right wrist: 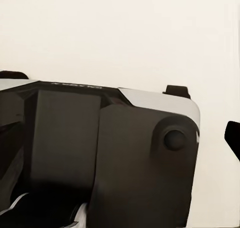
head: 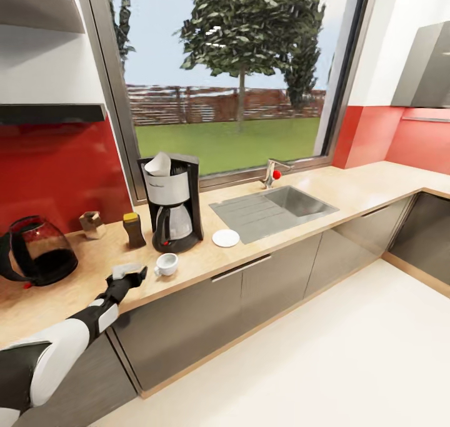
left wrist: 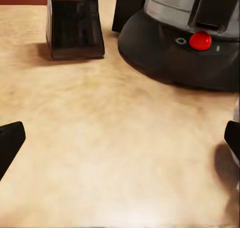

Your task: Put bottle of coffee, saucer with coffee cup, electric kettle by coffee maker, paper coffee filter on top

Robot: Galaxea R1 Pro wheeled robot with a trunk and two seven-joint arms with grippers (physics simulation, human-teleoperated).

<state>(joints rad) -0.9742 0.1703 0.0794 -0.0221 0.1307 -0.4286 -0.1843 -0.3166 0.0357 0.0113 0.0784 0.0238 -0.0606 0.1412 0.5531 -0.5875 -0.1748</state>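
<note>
The black and silver coffee maker stands on the wooden countertop with a white paper filter on its top. Just left of it is the dark coffee bottle with a yellow cap. A white saucer lies bare to its right, and the white cup sits on the counter in front. The electric kettle stands far left. My left gripper hovers low, left of the cup, open and holding nothing. In the left wrist view the gripper faces the bottle and the maker's base. The right gripper looks open.
A steel sink with a tap is set in the counter right of the saucer. A small jar stands by the red backsplash. The right wrist view looks down at my own dark body and pale floor.
</note>
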